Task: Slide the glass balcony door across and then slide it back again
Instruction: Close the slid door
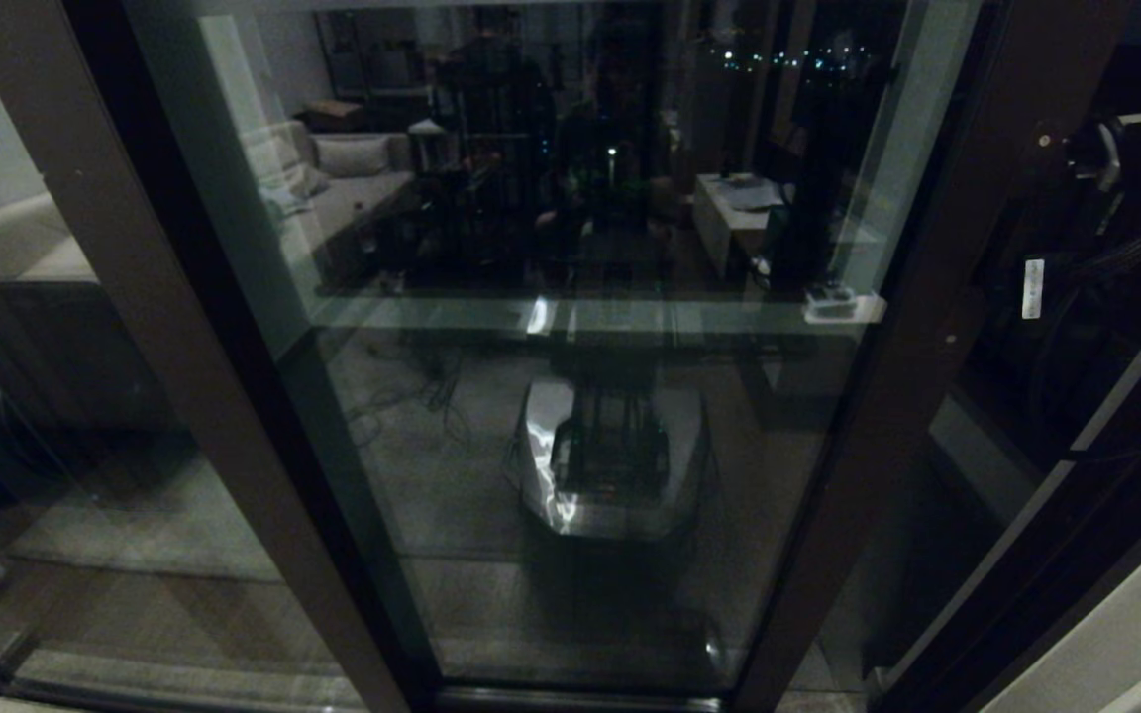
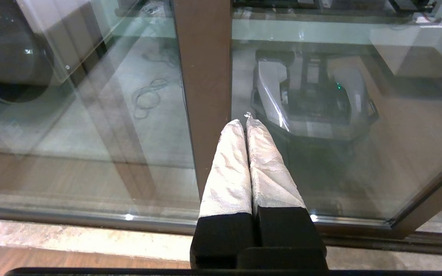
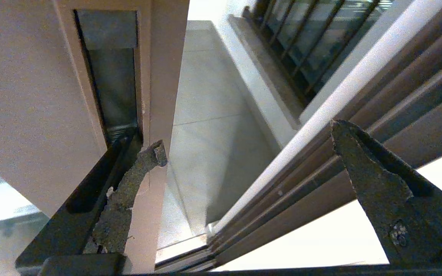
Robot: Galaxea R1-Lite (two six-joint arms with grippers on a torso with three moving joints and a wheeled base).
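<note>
While its fingers stand spread wide, the right hand (image 3: pixel 248 134) has one fingertip (image 3: pixel 155 151) at the recessed slot handle (image 3: pixel 109 73) in the glass balcony door (image 1: pixel 887 356); the left hand (image 2: pixel 244 120), pressed closed and empty, points at a brown stile (image 2: pixel 202 76).

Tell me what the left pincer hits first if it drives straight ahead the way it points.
Most likely the glass balcony door: the left pincer, shut, points at the glass right beside a brown frame upright. Depth is unclear, so the upright's edge could come first.

I'm in a home at night. At eleven o'clock the glass reflects a sofa (image 1: pixel 348 173); a balcony railing (image 3: pixel 301 42) stands outside.
</note>
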